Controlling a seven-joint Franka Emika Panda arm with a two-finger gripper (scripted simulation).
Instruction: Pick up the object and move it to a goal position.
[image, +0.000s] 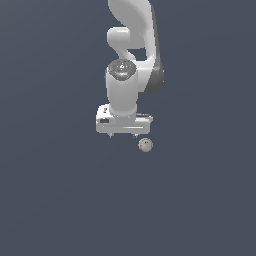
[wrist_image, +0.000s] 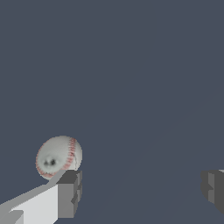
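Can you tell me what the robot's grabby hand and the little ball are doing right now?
Small off-white baseball with red stitching: not gripped, lying free just outside one finger pad, not between the two.
Robot's white gripper with dark grey finger pads: open, pads far apart, nothing held between them.
Dark grey finger pad: right next to the ball; contact cannot be told.

Off-white red-stitched ball (image: 145, 145), unheld

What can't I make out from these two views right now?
- Exterior view: the gripper fingertips are too small to judge against the baseball.
- Wrist view: both fingers are cut off by the frame edge; contact with the baseball is unclear.
- Goal position: not visible in either view.
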